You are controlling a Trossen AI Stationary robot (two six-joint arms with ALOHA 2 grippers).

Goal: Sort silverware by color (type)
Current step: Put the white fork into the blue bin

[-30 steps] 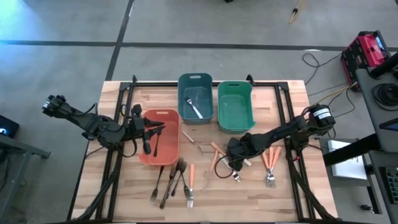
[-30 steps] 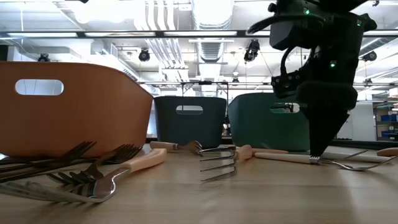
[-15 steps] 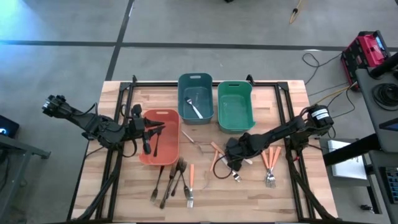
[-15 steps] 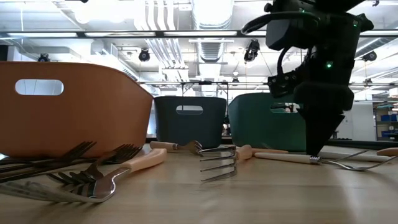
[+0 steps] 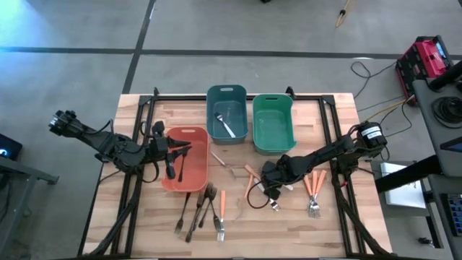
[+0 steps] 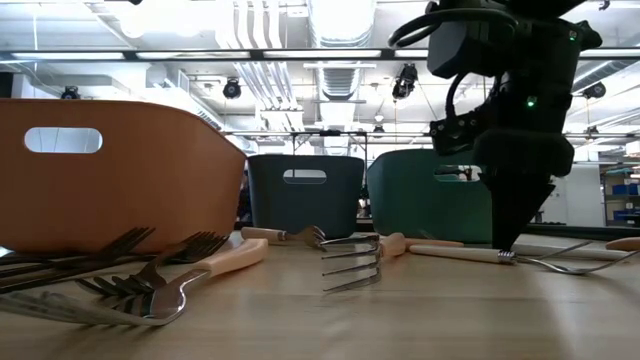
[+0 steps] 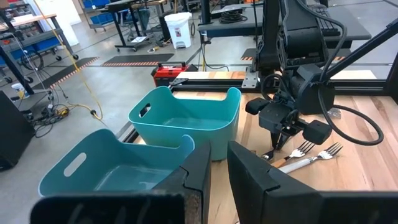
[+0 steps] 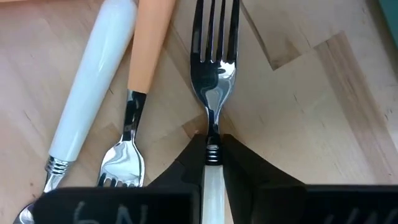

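Observation:
My right gripper (image 8: 212, 149) stands at the table's right middle (image 5: 272, 189), pointing down, shut on a pale-handled fork (image 8: 214, 56) of the silverware. Beside that fork lie a white-handled piece (image 8: 93, 81) and an orange-handled fork (image 8: 149, 43), flat on the wood. More orange-handled forks (image 5: 312, 193) lie to its right. Dark and orange-handled forks (image 5: 206, 209) lie near the front middle. My left gripper (image 7: 217, 171) hangs over the salmon bin (image 5: 195, 173), its fingers close together with nothing seen between them. My right gripper pinches the fork's thin neck (image 8: 212, 127), where it meets the handle, between its two fingertips (image 8: 193, 158). The fingers come from above, pointing steeply down, one on each side of the fork. The fork lies flat on the table (image 6: 470, 254).
The blue bin (image 5: 214, 119) with one silver fork (image 5: 227, 128) and the green bin (image 5: 273, 148) stand at the far middle. Black frame rails (image 5: 332, 126) run along both sides of the table. Bare wood lies at the front right (image 5: 289, 235).
My right gripper has stayed over the fork and its fingers have drawn together onto the fork's neck. The fork has not moved on the table.

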